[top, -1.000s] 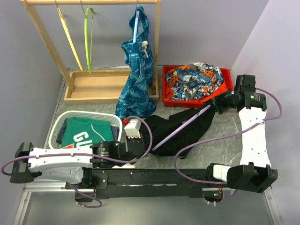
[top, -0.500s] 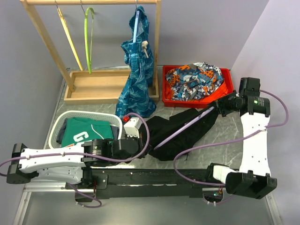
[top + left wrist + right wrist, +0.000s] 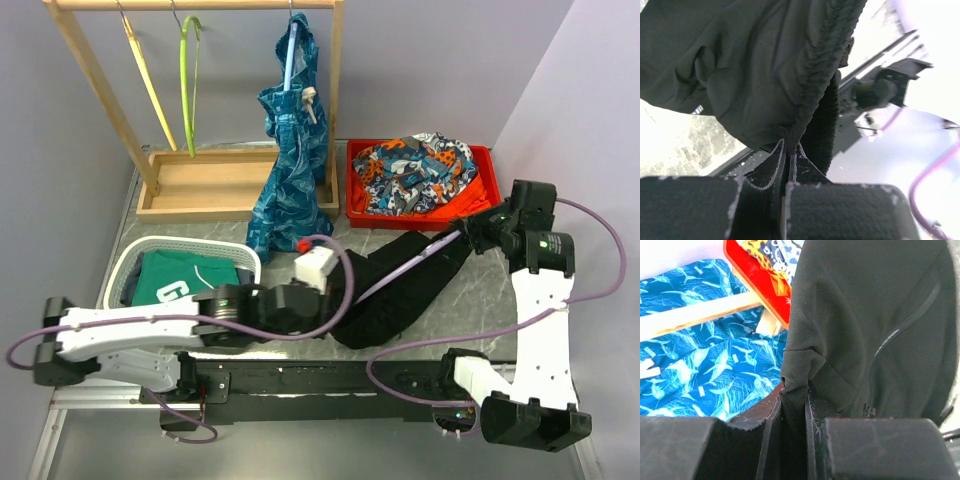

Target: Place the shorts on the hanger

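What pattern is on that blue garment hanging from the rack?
The garment shows pale fish shapes on teal-blue; right wrist view clearest.

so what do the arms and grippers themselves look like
Both are alike. The left arm and right arm have flat white links joined by chunky black motor housings, and a thin purple cable loops loosely along each. The left gripper and right gripper each have two broad black fingers with scuffed whitish edges. A white block with a red tip sits on the left wrist.
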Motion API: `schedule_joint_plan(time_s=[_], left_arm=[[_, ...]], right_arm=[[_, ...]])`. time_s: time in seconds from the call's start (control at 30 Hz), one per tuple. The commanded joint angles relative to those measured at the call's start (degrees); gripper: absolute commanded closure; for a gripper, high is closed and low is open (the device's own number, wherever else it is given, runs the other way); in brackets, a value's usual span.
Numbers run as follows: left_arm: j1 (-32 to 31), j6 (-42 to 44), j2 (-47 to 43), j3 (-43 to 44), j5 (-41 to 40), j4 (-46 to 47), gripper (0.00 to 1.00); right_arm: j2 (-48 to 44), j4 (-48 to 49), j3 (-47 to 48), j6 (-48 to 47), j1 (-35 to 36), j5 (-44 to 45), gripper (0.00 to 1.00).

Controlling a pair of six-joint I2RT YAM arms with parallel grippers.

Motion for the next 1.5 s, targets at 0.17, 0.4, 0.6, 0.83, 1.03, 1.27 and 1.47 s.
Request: schedule_joint_plan(time_s=[0.17,0.4,0.6,0.83,1.03,1.27,1.47], left_arm=[[2.91,3.85,11.97,13.26,-4.16,-9.23,0.87],[9.16,5.86,9.25,9.14,-2.58,-1.77,0.7],[9.86,11.14,11.18,8.25,1.63,3.33,0.59],[9.86,13.51,4.43,-1.21,-5.84,4.27,0.39],[9.77,18.35,-5.95,-18.62,-3.64,20.18,0.36],[6.0,25.55,-5.87,-25.15,-2.58,36.99,0.17],[3.97,33.37,-0.78,-27.08,-8.03,47.44,0.12]], right_arm=[[2.83,13.56,-3.13,6.07,4.22,5.85,1.0],[6.71,18.21,-9.89,6.16,4.39,-0.04,1.0],[10.65,18.92,-10.87,4.49,5.27,-3.82,1.0],[13.74,17.52,-7.97,1.77,5.1,-6.28,1.0],[14.09,15.67,-4.54,1.68,5.19,-7.87,1.0],[13.21,13.21,-2.96,1.33,5.36,-8.75,1.0],[12.25,13.65,-4.01,1.68,5.89,-10.5,1.0]])
